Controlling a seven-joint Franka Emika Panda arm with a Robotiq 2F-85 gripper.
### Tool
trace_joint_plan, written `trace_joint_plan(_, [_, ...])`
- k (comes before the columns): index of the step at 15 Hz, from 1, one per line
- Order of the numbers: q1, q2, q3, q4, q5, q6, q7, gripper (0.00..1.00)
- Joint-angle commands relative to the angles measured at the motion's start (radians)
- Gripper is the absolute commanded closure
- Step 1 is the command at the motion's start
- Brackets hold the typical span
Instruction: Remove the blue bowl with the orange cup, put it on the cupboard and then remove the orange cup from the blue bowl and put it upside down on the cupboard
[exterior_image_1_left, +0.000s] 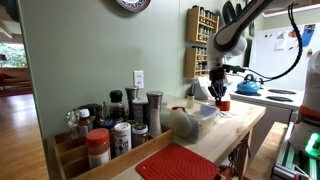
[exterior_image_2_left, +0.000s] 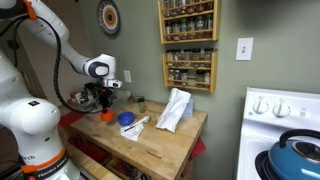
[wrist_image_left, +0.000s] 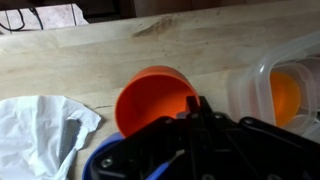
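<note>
Green wall, spice rack, white stove

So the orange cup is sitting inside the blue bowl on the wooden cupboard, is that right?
Not quite. The orange cup is outside the blue bowl, beside it and right at the claw, as an exterior view shows. The bowl does sit on the wooden cupboard.

Pale wood cupboard: blue bowl just beside pincer, white cloth beyond bowl, red mat well apart.
</note>
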Motion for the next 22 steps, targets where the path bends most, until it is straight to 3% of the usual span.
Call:
trace_joint_plan(1, [0.005,0.08,-0.007,-0.014,0.076,0.088,-0.051,0.99])
trace_joint_plan(10, [-0.024,0.179,-0.006,-0.036,0.058,0.439,0.018,0.99])
trace_joint_plan(11, [-0.022,0.175,-0.009,-0.032,0.1,0.443,-0.013,0.99])
trace_joint_plan(12, [-0.012,0.167,-0.014,-0.023,0.227,0.42,-0.111,0.99])
trace_joint_plan(16, [-0.023,0.138,-0.047,0.014,0.543,0.264,-0.367,0.99])
trace_joint_plan(17, [-0.028,0.16,-0.049,0.003,0.584,0.29,-0.369,0.99])
trace_joint_plan(18, [-0.025,0.161,-0.029,0.013,0.489,0.313,-0.301,0.96])
trace_joint_plan(22, [-0.033,0.163,-0.041,0.01,0.553,0.304,-0.342,0.99])
